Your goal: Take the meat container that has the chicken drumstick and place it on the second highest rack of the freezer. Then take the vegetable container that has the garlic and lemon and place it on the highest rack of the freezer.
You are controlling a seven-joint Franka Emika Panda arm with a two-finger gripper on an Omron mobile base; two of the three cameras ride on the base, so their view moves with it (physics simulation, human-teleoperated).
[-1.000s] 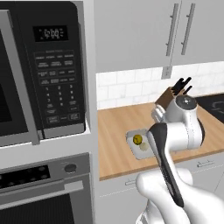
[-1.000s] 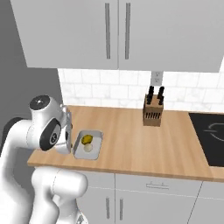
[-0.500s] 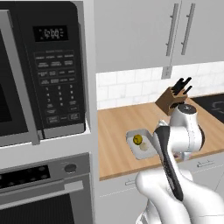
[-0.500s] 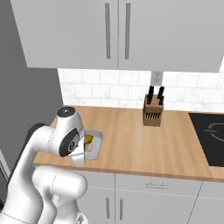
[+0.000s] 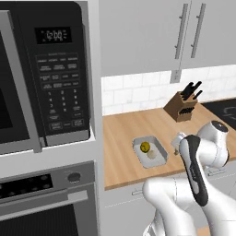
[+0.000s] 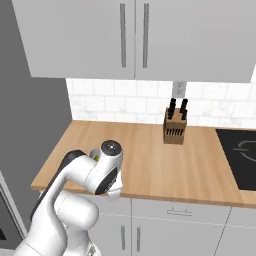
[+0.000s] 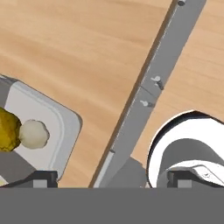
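Observation:
The vegetable container (image 5: 158,147) is a shallow pale tray on the wooden counter, holding the yellow lemon (image 5: 145,146) and the off-white garlic (image 5: 151,155). In the hand view the container (image 7: 54,118) lies at the left with the lemon (image 7: 6,131) and the garlic (image 7: 34,133) touching each other. My gripper (image 7: 113,178) is open above the counter's front edge, just right of the tray. Its left fingertip (image 7: 41,177) stands by the tray's near rim, and nothing is between the jaws. The meat container with the chicken drumstick, the freezer and its racks are out of view.
A knife block (image 5: 181,105) stands at the back of the counter (image 6: 150,150) against the tiled wall. A black microwave (image 5: 55,73) and an oven (image 5: 46,198) fill the tall unit to the left. A black cooktop (image 6: 240,155) lies at the right. Grey cabinet fronts (image 7: 153,83) run below the counter edge.
The arm has swung lower and to the right, toward the counter's front edge beside the tray. The gripper stayed open; the tray has not moved.

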